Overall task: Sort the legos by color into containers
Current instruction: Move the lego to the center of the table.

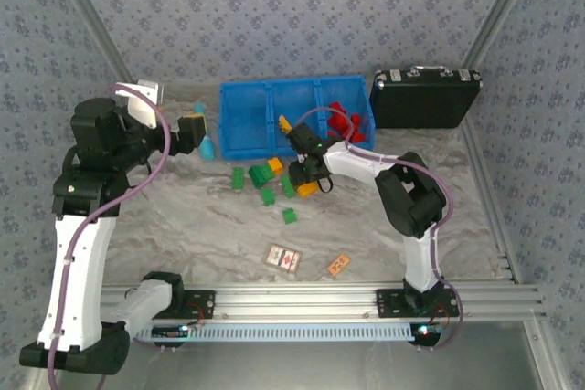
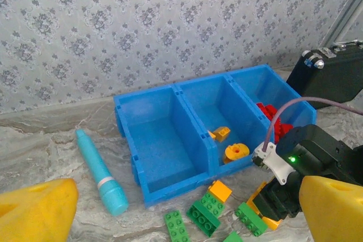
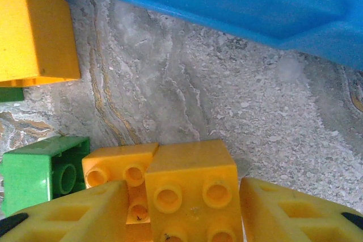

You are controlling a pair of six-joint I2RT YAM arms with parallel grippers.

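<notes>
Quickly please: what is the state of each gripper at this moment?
Left gripper: open wide, holding nothing.
Right gripper: half open around a small orange-yellow plastic brick.

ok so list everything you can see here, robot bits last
bright blue plastic tray: 1, three compartments, far side of table
red plastic bricks: several, tray's right compartment
orange-yellow plastic bricks: two in middle compartment, at least three on table
green plastic bricks: about five, table before tray
teal tube: 1, left of tray
black briefcase: 1, right of tray
flat printed cards: 2, near side of table
left gripper: open, left of tray
right gripper: astride an orange-yellow brick
</notes>
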